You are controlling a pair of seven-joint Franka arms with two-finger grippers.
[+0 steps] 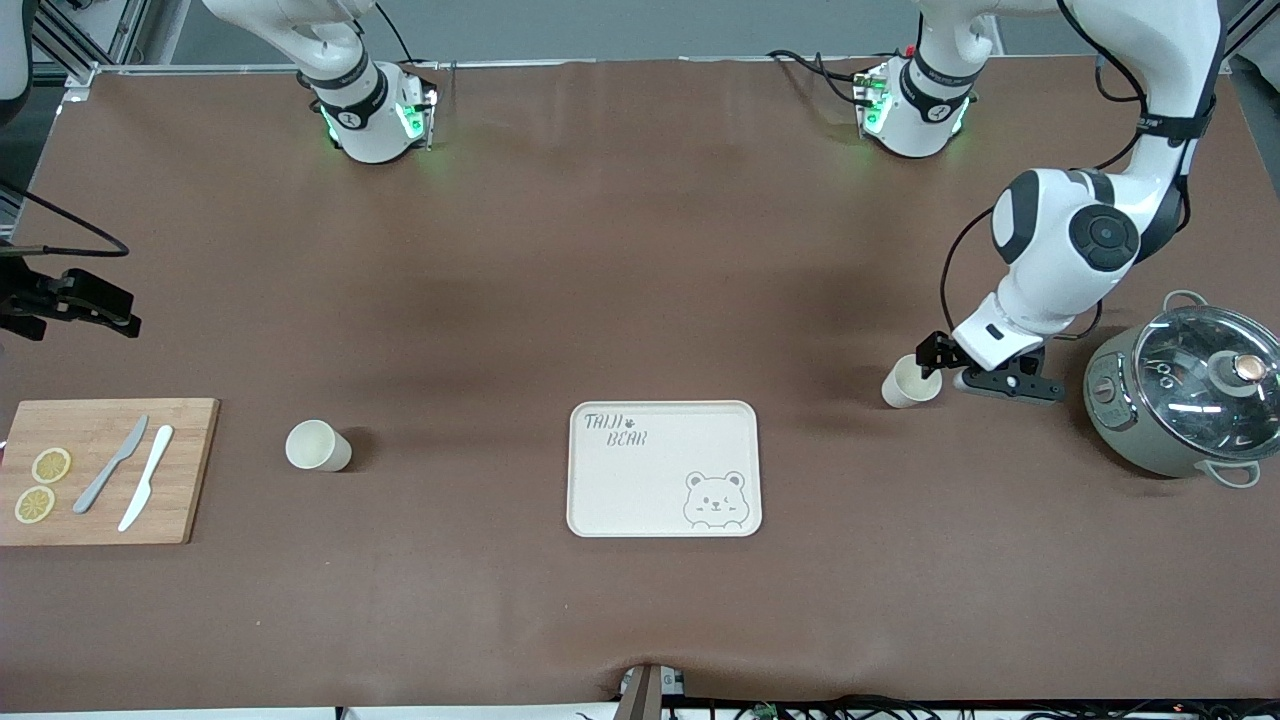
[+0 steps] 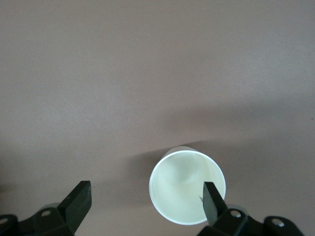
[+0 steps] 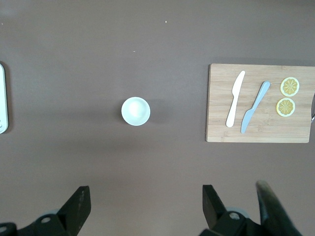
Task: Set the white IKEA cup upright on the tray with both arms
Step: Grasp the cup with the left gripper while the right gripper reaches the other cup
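Cream rectangular tray [image 1: 664,469] with grey bear drawing lies nearest, mid-counter. Two small white cups stand upright: one [image 1: 910,381] at the tray's two o'clock, one [image 1: 317,445] at its nine o'clock, beside a wooden cutting board [image 1: 105,470]. Left end effector [image 2: 147,206] is coming down above the first cup, fingers wide, one finger [image 2: 212,199] over its rim. Right end effector [image 3: 146,206] hovers high, spread wide, empty. Cups look light, rigid, smooth; pinch the wall near the rim. Cup bases hidden; material unclear.
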